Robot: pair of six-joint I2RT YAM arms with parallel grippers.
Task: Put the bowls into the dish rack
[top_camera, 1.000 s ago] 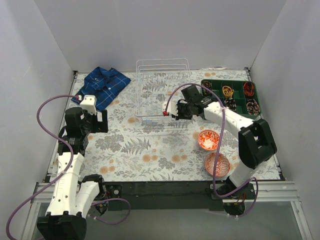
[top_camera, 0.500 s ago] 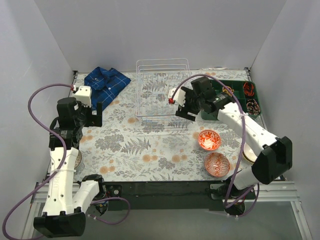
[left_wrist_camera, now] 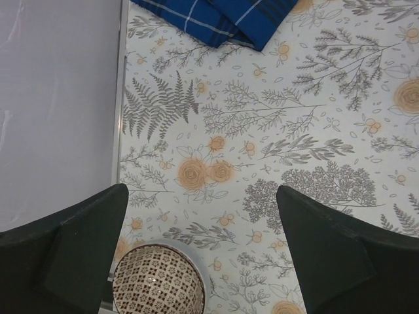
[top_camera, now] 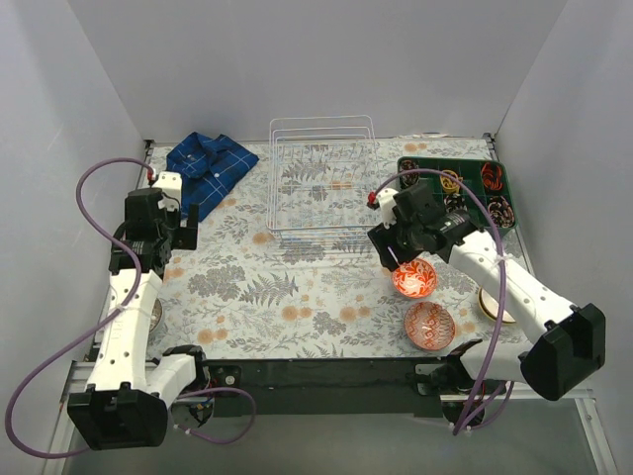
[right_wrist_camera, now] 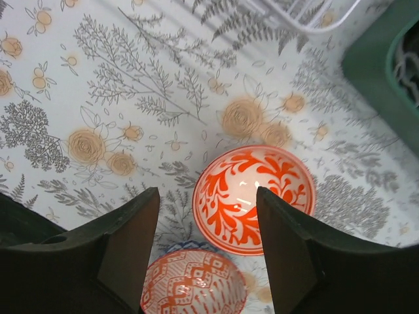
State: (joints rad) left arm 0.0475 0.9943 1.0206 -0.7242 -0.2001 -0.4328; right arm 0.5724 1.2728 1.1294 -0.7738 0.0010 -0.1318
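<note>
The white wire dish rack (top_camera: 321,183) stands at the back middle with no bowl in it; its corner shows in the right wrist view (right_wrist_camera: 308,13). An orange leaf-pattern bowl (top_camera: 413,278) (right_wrist_camera: 254,196) sits on the mat, with a red zigzag bowl (top_camera: 429,326) (right_wrist_camera: 194,284) nearer. My right gripper (top_camera: 388,253) (right_wrist_camera: 206,255) is open and empty, hovering above these two bowls. A brown lattice bowl (left_wrist_camera: 157,281) sits by the left table edge. My left gripper (top_camera: 186,230) (left_wrist_camera: 203,261) is open and empty above it.
A folded blue plaid shirt (top_camera: 201,170) (left_wrist_camera: 222,16) lies at the back left. A green compartmented tray (top_camera: 457,190) (right_wrist_camera: 386,72) with small items is at the back right. A tan bowl (top_camera: 492,303) sits partly under my right arm. Grey walls surround the table.
My right arm swung away from the rack, toward the near right, and now hangs over the orange bowl. My left arm shifted slightly left and forward.
</note>
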